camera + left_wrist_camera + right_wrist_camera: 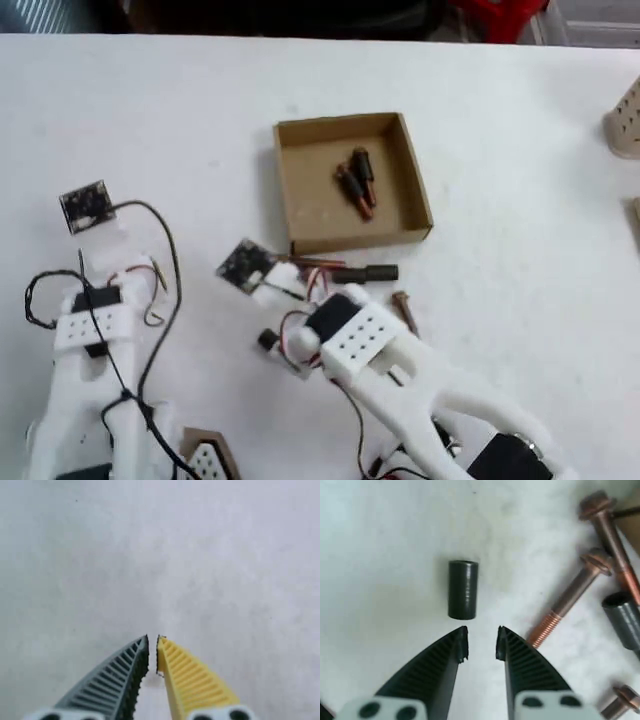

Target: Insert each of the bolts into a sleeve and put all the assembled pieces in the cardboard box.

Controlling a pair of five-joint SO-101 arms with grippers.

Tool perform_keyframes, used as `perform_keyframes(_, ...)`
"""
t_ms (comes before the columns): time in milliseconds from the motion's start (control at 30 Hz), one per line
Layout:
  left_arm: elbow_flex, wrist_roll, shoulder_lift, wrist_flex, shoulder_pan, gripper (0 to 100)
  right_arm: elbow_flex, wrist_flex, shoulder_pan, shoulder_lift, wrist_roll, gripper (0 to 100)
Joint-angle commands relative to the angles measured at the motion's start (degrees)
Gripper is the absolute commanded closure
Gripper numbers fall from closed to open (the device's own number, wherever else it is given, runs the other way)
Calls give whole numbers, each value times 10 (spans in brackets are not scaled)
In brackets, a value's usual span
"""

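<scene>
Your right gripper [481,642] hangs just before a loose black sleeve [463,589], and it holds nothing.
Its fingers stand apart, and the sleeve lies on the white table [520,150] close to their tips without touching them. Three copper bolts [572,597] and a second sleeve [622,617] lie beside it. Your left gripper [152,652] has its fingers almost together over bare table. The cardboard box [350,122] holds some assembled pieces [356,180].

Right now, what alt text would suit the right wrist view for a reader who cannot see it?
The open right gripper hovers just short of a black sleeve lying on the white table. Copper bolts and a second sleeve lie off to one side.
</scene>
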Motion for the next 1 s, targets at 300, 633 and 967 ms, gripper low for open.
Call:
perform_keyframes(300,-59,56,55,-17,-29,936,-24,-69,-37,-12,-91,840)
perform_keyframes(633,-59,56,55,-17,-29,936,-47,-120,-63,132,-89,840)
perform_keyframes(967,-59,56,55,-17,-29,936,-58,-137,-62,185,-87,913)
